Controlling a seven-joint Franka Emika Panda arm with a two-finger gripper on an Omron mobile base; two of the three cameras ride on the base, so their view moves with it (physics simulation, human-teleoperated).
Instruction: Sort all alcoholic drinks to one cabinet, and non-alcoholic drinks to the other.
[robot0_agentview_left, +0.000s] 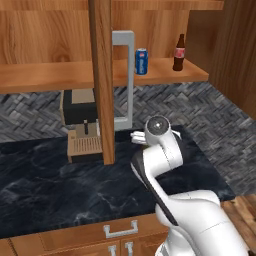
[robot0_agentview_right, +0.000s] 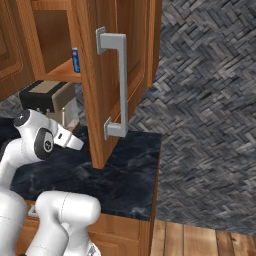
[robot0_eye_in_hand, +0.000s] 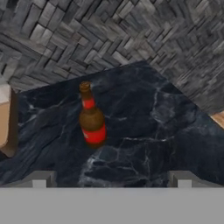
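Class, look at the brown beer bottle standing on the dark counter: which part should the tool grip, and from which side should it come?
Grip the beer bottle around its wide lower body at the red label, coming in level from the hand's side. It stands upright and alone on the counter, and the open tool already faces it; the neck is narrower, likely less stable.

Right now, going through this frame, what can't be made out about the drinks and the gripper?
- Soda can: right base view, mostly hidden by the open cabinet door.
- Gripper: left base view, partly hidden behind the arm's own wrist.
- Cola bottle: left base view, label too small to read.
- Beer bottle: hand view, blurred; label text unreadable.
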